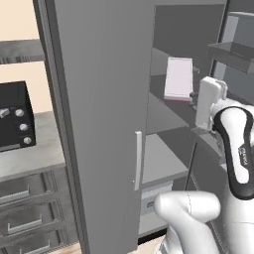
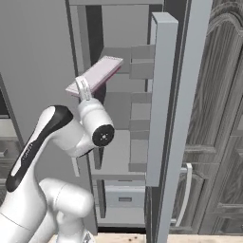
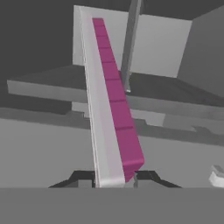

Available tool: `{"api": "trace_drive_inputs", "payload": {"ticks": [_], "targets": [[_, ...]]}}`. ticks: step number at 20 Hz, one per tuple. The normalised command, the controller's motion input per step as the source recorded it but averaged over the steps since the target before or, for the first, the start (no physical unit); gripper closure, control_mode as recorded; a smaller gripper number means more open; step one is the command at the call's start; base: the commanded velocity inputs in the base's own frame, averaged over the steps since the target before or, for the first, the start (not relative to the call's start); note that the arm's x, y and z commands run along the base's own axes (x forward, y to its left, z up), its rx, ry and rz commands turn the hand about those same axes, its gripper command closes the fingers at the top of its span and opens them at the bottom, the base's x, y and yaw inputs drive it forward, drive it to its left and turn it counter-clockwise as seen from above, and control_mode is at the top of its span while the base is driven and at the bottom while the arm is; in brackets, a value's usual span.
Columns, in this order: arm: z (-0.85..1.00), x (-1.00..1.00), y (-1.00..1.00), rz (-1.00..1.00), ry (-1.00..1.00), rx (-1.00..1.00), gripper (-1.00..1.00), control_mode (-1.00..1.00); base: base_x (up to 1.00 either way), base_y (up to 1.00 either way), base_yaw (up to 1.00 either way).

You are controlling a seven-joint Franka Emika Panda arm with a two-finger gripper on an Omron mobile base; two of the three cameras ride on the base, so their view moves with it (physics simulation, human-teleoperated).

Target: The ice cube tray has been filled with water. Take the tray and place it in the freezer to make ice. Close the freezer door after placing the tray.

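Note:
The ice cube tray, pale pinkish-white with a darker pink rim, is held out inside the open freezer above an upper grey shelf. My gripper is shut on the tray's near end. From the right base view, the tray slants up and away from the gripper. In the hand view the tray runs edge-on from between the fingertips toward the back wall. I cannot tell whether it touches the shelf. A grey door stands closed at the left, its slim pale handle facing me.
A second grey door with inner bins stands open at the right, close to the arm. A black toaster oven sits on the counter at the left, over drawers. Dark carved wooden cabinet doors flank the right.

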Motion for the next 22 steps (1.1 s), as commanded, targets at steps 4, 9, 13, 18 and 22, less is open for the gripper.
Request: {"api": "trace_drive_inputs", "payload": {"ticks": [4, 9, 13, 18, 22], "targets": [[0.43, 0.61, -0.03, -0.04, 0.01, 0.00, 1.00, -1.00, 0.00, 0.00, 0.00], [0.20, 0.73, -0.20, 0.00, 0.06, 0.00, 1.00, -1.00, 0.00, 0.00, 0.00], [0.01, 0.88, -0.37, 0.00, 0.07, 0.00, 1.00, -1.00, 0.00, 0.00, 0.00], [0.00, 0.80, -0.38, 0.00, 0.01, 0.00, 1.00, -1.00, 0.00, 0.00, 0.00], [0.00, 0.87, -0.25, 0.01, 0.00, 0.00, 1.00, -1.00, 0.00, 0.00, 0.00]]}}
